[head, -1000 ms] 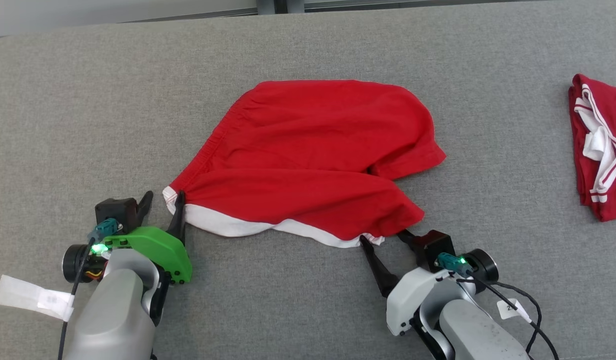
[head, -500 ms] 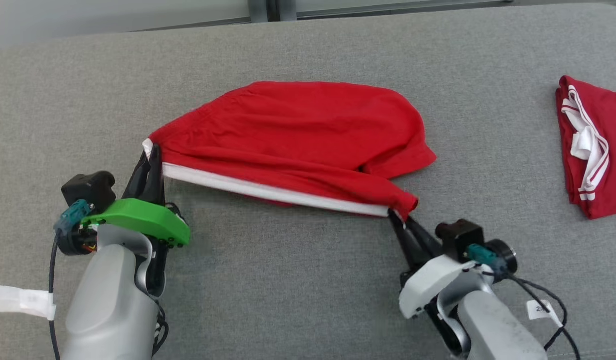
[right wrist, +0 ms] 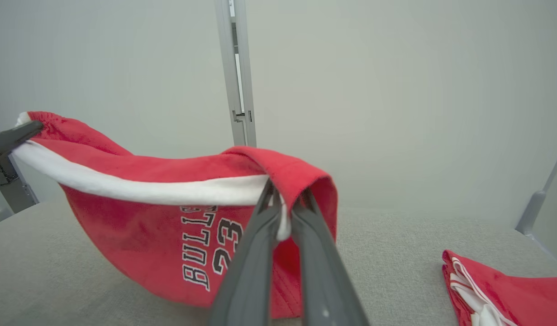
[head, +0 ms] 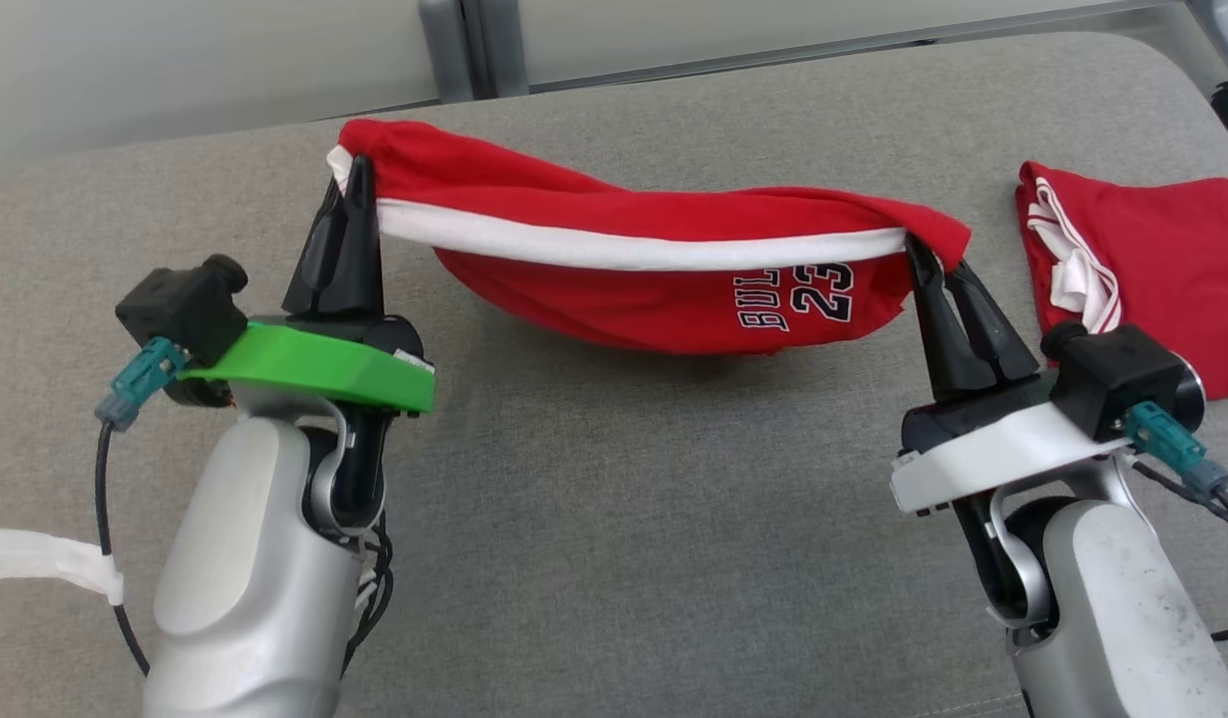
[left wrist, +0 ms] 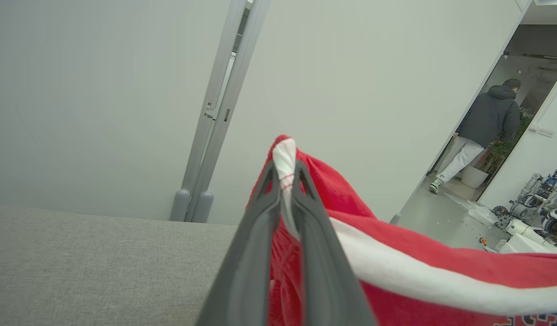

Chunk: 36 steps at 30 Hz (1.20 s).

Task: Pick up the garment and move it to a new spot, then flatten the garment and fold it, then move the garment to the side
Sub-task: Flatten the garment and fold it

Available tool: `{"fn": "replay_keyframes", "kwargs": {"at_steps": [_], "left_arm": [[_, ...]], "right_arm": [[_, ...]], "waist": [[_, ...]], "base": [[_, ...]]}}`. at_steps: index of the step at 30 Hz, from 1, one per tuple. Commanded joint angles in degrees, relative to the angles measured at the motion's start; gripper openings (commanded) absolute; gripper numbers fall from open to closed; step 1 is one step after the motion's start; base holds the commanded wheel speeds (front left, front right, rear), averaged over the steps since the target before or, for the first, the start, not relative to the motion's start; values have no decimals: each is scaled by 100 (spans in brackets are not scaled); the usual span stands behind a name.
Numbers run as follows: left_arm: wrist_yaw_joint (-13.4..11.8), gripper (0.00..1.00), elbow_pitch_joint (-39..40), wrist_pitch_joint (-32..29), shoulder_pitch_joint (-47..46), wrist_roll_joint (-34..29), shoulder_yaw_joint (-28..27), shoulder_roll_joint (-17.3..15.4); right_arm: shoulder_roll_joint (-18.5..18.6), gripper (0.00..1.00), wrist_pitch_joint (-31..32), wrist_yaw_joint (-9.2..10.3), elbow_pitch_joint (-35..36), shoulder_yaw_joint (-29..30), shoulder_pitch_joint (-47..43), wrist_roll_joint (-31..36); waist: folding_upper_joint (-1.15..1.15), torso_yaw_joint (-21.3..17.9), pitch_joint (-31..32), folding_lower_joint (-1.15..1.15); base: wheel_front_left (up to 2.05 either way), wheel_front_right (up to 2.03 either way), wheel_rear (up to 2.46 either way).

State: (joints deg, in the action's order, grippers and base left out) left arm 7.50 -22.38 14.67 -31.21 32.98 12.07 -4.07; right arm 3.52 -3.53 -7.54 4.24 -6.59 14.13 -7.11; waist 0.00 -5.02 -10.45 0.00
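On the left of the head view, your left gripper (head: pixel 352 184) is pinched tight on a white-trimmed corner of the red garment (head: pixel 663 299), its fingers pointing up the frame. The left wrist view shows the white hem squeezed between the two dark fingers (left wrist: pixel 253 235) with barely any gap.

Moving right, the garment hangs as a sagging band across the upper middle of the head view. The white hem runs along its top edge, and the "BULLS 23" print shows sideways right of centre. Its lowest fold hangs close to the grey padded surface (head: pixel 623 499); you cannot tell whether it touches.

Further right, your right gripper (head: pixel 935 254) is clamped on the other hem corner, with red cloth draped over its tips. At the far right, a second red garment (head: pixel 1152 249) with white stripes lies on the surface, apart from the one you hold.
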Motion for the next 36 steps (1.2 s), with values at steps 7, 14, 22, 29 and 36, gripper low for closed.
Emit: {"fn": "replay_keyframes", "kwargs": {"at_steps": [7, 14, 22, 29, 36], "left_arm": [[-67, 0, 369, -340, -716, 500, -10, 40], [-315, 0, 75, -446, -1831, 426, -87, -78], [-297, 0, -271, -32, -3163, 586, -621, -97], [-58, 0, 758, 68, -3407, 593, -1374, 42], [-5, 0, 1070, 57, -2278, 904, -1015, 88]], "right_arm": [[213, 0, 530, 10, 443, -100, 763, -571], [247, 0, 1167, 8, -555, -167, 2398, -1450], [-7, 0, 344, 12, -2179, 445, 4588, -1625], [-9, 0, -827, 20, -2609, 733, 5598, -1595], [224, 0, -391, 15, -2905, 109, 5006, -1671]], "waist": [[0, -402, -153, 0], [0, -639, -846, 0], [0, -722, -1710, 0], [0, -434, -2072, 0], [0, -125, -2111, 0]], "base": [[0, 0, 0], [0, 0, 0], [0, 0, 0], [0, 0, 0], [0, 0, 0]]}}
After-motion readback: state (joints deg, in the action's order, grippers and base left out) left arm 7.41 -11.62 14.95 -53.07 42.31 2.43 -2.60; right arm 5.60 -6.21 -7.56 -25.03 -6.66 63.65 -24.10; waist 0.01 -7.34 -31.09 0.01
